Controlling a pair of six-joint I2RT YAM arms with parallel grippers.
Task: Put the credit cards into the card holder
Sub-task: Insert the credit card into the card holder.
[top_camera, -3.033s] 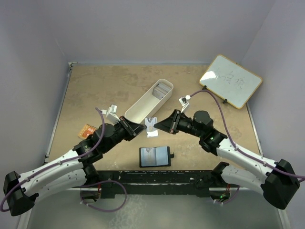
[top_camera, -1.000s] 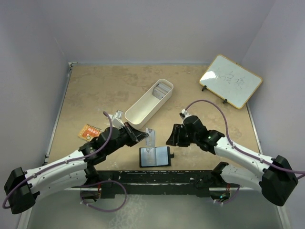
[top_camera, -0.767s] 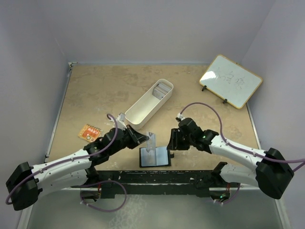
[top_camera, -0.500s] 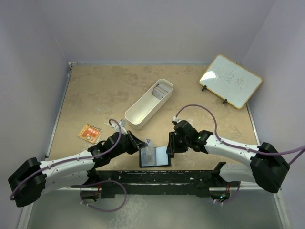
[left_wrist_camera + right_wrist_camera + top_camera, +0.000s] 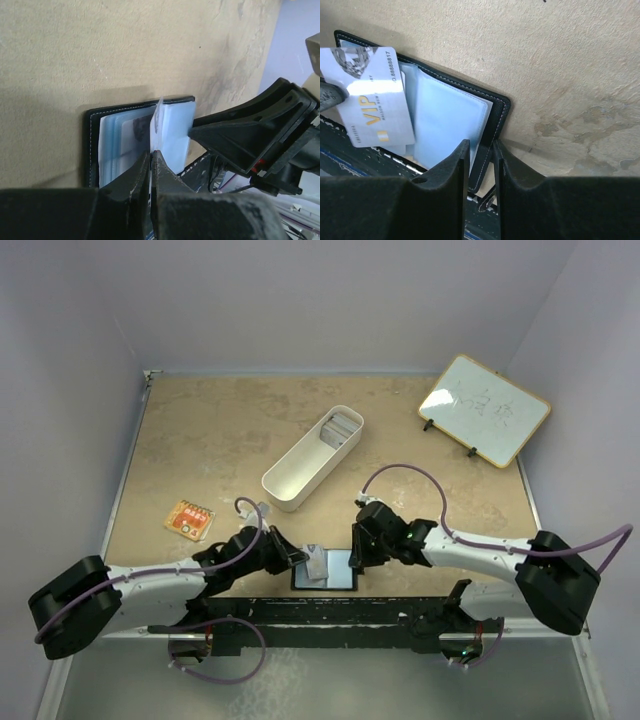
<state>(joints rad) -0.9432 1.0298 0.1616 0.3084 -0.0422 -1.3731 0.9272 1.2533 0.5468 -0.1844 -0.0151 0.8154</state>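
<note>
The black card holder point(image 5: 338, 572) lies open on the tan table point(image 5: 200, 430) at its near edge, between the two arms, with its pale blue sleeves point(image 5: 445, 115) facing up. The left gripper point(image 5: 298, 558) reaches in from the holder's left. Its fingers are clamped on a silver card point(image 5: 318, 562), which it holds over the holder's left half. In the left wrist view the card point(image 5: 159, 117) shows edge-on and upright, pinched at its lower end and rising above the sleeves. In the right wrist view it point(image 5: 370, 95) shows its face, marked "VIP" in gold.

The right gripper point(image 5: 356, 558) sits at the holder's right edge. Its fingers point(image 5: 462, 165) stand only narrowly apart, straddling the black stitched rim point(image 5: 495, 122). They do not pinch the rim, and whether they are closing on it cannot be told.

Beyond the holder, well apart from it, a long white tray point(image 5: 300, 470) lies at a slant. The remaining credit cards point(image 5: 343, 425) are stacked in its far end, and the rest of the tray is bare. An orange packet point(image 5: 188, 519) lies flat to the holder's left. A small whiteboard point(image 5: 484, 408) stands propped far off to the holder's right.
</note>
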